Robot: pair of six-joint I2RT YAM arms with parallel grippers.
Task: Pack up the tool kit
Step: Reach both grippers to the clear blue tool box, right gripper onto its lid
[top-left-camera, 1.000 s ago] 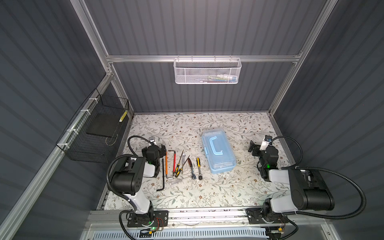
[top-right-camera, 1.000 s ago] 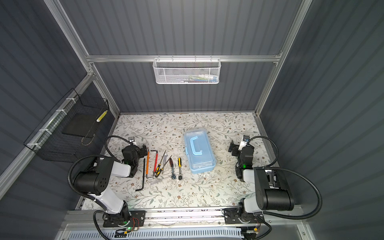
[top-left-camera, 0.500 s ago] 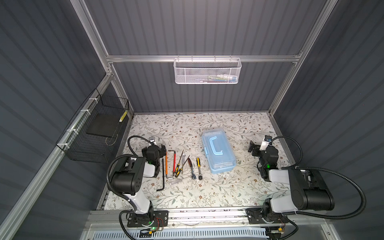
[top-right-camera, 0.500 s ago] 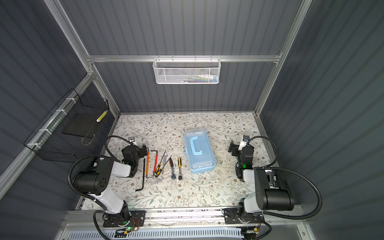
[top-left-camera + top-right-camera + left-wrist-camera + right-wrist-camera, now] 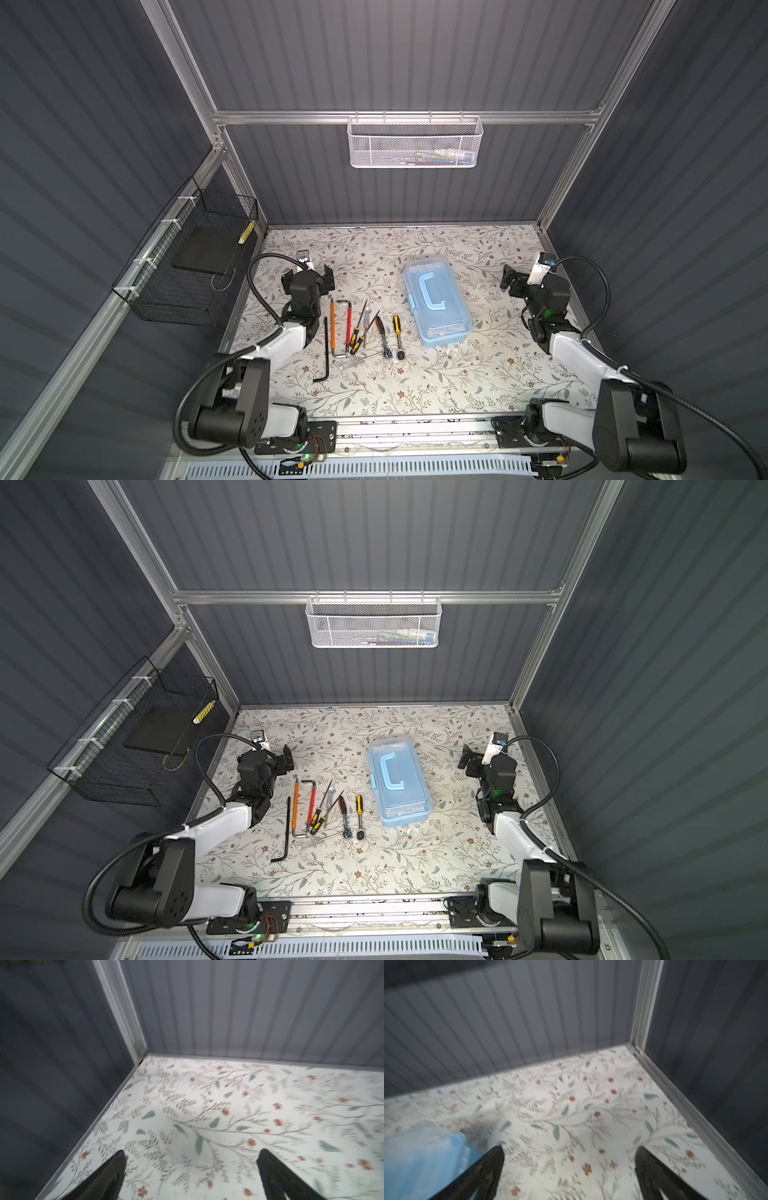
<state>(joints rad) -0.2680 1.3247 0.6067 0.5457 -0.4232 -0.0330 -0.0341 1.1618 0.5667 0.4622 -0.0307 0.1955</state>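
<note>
The tool kit's light blue box (image 5: 436, 301) (image 5: 399, 781) lies shut on the floral table, its blue handle on the lid. Left of it lies a row of loose tools: a black hex key (image 5: 325, 353), an orange hex key, a red hex key (image 5: 348, 322), small screwdrivers and two ratchets (image 5: 398, 337). My left gripper (image 5: 308, 275) (image 5: 191, 1155) hovers open just behind the row, holding nothing. My right gripper (image 5: 525, 276) (image 5: 569, 1151) hangs open to the right of the box, whose corner (image 5: 421, 1157) shows beside one finger.
A white mesh basket (image 5: 413, 143) hangs on the back wall. A black wire basket (image 5: 195, 266) is fixed to the left wall. Ribbed grey walls and aluminium posts (image 5: 122, 1009) close in three sides of the table.
</note>
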